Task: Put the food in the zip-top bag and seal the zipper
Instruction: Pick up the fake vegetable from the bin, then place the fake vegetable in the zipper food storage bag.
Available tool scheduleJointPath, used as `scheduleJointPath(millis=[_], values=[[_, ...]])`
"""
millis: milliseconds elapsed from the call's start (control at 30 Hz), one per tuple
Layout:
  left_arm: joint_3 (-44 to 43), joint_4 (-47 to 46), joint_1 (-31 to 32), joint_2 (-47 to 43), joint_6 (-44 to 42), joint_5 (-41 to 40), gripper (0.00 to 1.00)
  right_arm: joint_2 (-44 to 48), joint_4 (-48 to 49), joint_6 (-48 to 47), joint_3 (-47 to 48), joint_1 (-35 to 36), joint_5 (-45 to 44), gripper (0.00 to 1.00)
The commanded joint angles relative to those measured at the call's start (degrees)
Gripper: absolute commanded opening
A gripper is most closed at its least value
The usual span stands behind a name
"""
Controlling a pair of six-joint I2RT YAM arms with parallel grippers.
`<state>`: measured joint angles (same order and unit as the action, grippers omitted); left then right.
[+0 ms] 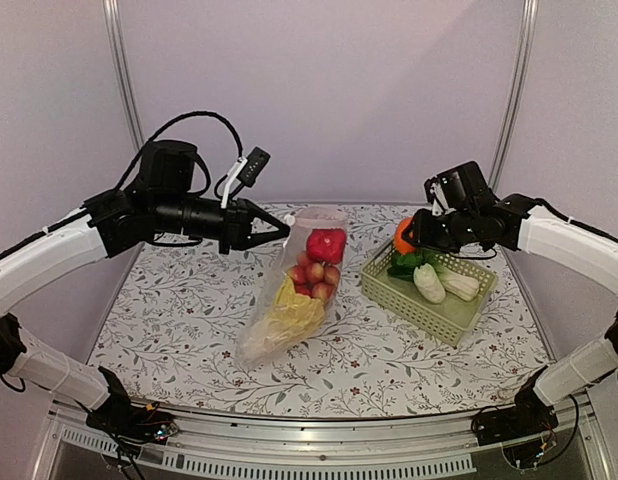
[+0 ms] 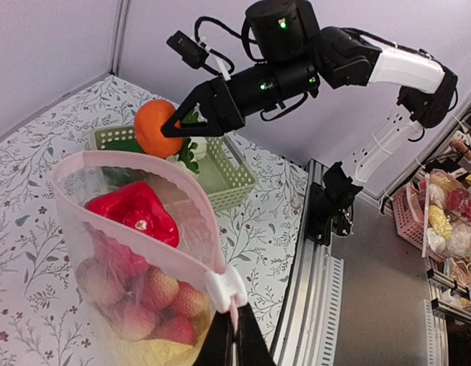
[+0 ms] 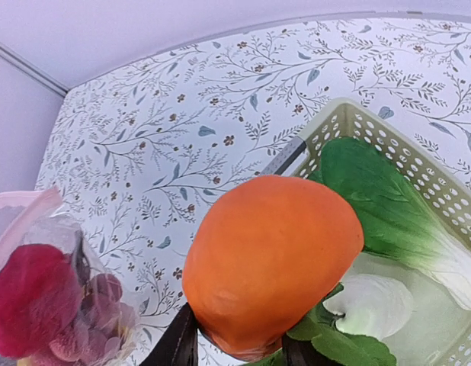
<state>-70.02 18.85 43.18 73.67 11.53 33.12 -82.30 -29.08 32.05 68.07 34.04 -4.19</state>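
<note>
The transparent zip-top bag (image 1: 289, 290) lies open-mouthed at the table's middle. It holds a round red fruit (image 1: 326, 243), a cluster of small red-pink fruits (image 1: 315, 276) and a yellow-white napa cabbage (image 1: 294, 312). My left gripper (image 1: 283, 232) is shut on the end of the bag's mouth. In the left wrist view its jaws (image 2: 235, 339) pinch the zipper strip (image 2: 129, 171) just below a white slider (image 2: 226, 288). My right gripper (image 1: 409, 238) holds the orange (image 1: 403, 234) above the basket's left end. The orange fills the middle of the right wrist view (image 3: 273, 259).
A pale green slotted basket (image 1: 414, 312) stands right of the bag, with a green-leaved bok choy (image 3: 380, 198) and a white vegetable (image 1: 429, 284) in it. The metal frame rail runs along the near table edge (image 1: 319, 440).
</note>
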Motion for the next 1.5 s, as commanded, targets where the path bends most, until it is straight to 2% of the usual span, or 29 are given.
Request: scheduleJointPath(millis=[0,167,233,400,500,733,867,1000,1233,1467], values=[[-4.77,2.18,0.44,2.53,-4.47,4.88,0.00,9.19,-3.55,-4.67,0.09,0.17,8.57,0.36],[-7.22,3.41,1.85,5.66,-5.90,6.60,0.00,15.18,-4.23,-6.78,2.50,0.23,19.38,0.37],[-7.78,3.42,2.52,6.67,-6.23,6.64,0.00,16.55,-4.38,-6.58,2.61,0.24,19.49,0.37],[-8.20,3.23,3.35,8.27,-6.17,6.54,0.00,19.14,-6.86,-7.08,0.34,0.22,11.95,0.38],[-7.82,3.03,3.57,8.34,-5.83,6.30,0.00,19.29,-6.76,-6.52,-1.04,0.21,10.45,0.37],[-6.89,3.24,3.93,7.97,-5.97,6.98,0.00,20.50,0.19,-5.06,-0.44,0.17,21.76,0.38],[-6.97,3.50,4.40,8.45,-5.99,7.11,0.00,19.34,6.21,-2.02,0.38,0.23,29.95,0.38],[-7.55,3.73,5.17,8.93,-6.14,7.06,0.00,17.11,12.55,1.32,0.07,0.69,32.87,0.38],[-8.07,4.43,5.69,8.75,-6.56,5.21,0.00,10.53,14.24,1.32,3.51,5.39,34.70,0.38],[-7.77,4.44,5.69,7.63,-6.99,3.27,0.00,8.27,13.72,2.38,1.76,6.09,40.44,0.37]])
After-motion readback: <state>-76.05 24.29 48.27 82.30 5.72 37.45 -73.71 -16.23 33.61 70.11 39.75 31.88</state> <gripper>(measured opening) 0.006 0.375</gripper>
